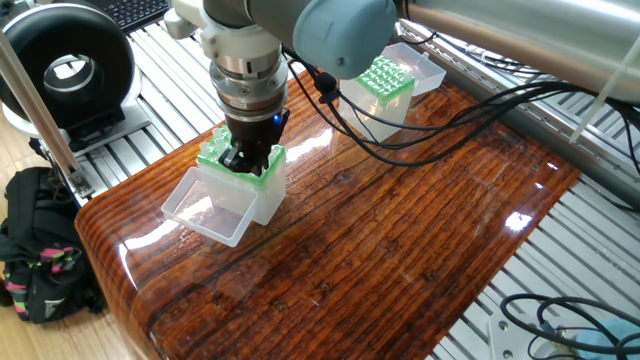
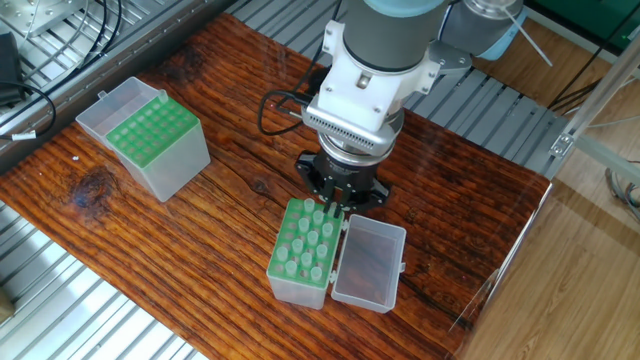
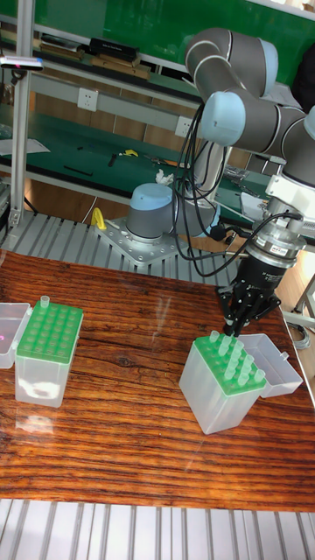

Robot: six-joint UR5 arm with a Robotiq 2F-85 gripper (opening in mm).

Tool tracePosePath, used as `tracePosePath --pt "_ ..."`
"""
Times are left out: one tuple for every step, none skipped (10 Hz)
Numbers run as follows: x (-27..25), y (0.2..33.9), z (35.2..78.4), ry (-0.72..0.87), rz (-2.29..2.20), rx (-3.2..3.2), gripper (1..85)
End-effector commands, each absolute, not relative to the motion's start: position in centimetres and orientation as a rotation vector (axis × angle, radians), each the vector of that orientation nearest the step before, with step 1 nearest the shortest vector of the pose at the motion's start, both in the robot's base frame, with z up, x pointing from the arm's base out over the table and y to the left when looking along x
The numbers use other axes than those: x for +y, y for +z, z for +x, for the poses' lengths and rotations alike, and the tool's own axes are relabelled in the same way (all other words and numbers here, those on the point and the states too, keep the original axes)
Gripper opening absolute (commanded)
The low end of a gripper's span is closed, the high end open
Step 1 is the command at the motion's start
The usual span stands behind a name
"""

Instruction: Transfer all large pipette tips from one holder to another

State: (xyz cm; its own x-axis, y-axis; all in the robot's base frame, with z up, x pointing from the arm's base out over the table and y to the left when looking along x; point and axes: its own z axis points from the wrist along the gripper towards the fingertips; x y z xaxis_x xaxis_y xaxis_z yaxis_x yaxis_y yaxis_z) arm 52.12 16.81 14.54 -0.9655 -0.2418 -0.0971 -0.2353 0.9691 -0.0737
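While pointing straight down from the arm, sat low with the gripper (image 3: pixel 230 331) among the tall white tips (image 3: pixel 234 354) at one end of a clear box (image 3: pixel 206 394) with a green top. Held the two dark fingers (image 2: pixel 330 205) close together down there, right at the end row of tips. Could not tell if squeezing a tip or only resting beside one, with the fingers hiding that spot in every view. Saw many more tips standing upright in the green top, just beside the gripper and a little lower. Saw the clear lid (image 2: pixel 370 262) hanging open above the wooden table (image 2: pixel 200 230), joined to the box's side, close under the gripper. Found a second box (image 3: pixel 39 376) with a green top well apart from the gripper, off to one side on the same table. Spotted one lone tip (image 3: pixel 44 303) standing up in a corner of that far box.
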Motion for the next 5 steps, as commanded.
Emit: tracePosePath --pt "17.0 15.0 51.8 -0.092 -0.347 3.029 1.7" --pt "16.9 15.4 51.7 -0.109 -0.344 3.041 1.7" --pt "17.0 15.8 51.6 -0.117 -0.340 3.052 1.0" --pt "17.2 16.1 51.6 -0.119 -0.333 3.056 1.0" --pt "17.4 16.3 51.6 -0.119 -0.331 3.058 1.0"
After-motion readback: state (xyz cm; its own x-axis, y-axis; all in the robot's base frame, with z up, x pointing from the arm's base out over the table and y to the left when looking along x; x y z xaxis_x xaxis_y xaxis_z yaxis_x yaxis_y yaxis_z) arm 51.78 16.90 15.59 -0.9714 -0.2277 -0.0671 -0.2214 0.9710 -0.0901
